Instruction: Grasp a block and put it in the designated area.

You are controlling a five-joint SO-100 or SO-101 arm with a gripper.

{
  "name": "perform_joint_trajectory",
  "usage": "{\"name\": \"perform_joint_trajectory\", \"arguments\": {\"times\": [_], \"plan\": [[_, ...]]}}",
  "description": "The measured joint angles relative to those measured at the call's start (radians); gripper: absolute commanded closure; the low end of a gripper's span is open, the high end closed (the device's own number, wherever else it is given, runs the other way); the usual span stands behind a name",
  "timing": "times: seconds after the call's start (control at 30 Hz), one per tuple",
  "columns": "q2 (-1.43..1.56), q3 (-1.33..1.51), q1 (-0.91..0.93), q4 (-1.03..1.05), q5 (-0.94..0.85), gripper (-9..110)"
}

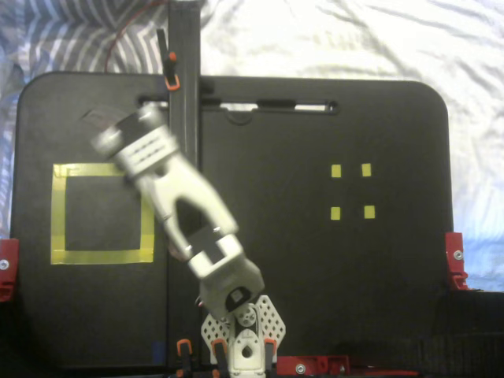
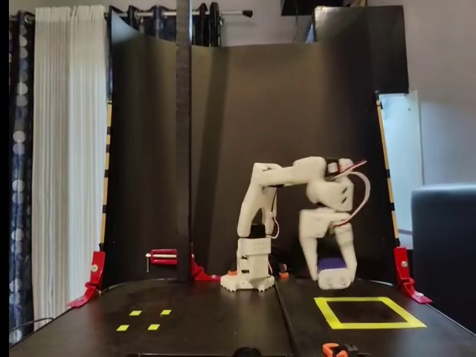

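Note:
In the fixed view from the front, my gripper is shut on the small navy-blue block, holding it just above the board, behind the far edge of the designated area, a large yellow tape square. In the fixed view from above, the white arm reaches from its base to the upper left. There the gripper is over the board just beyond the upper edge of the designated area. The block is hidden under the gripper head in that view.
Four tiny yellow squares mark the opposite side of the black board. A black upright post stands at the board's back, between the two sides. Red clamps sit at the board edges.

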Motion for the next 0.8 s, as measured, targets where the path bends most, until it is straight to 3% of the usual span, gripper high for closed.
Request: {"name": "perform_joint_trajectory", "arguments": {"times": [0.33, 0.8], "plan": [[0.0, 0.094, -0.138, -0.034, 0.077, 84], [-0.061, 0.192, -0.173, -0.193, 0.086, 84]]}}
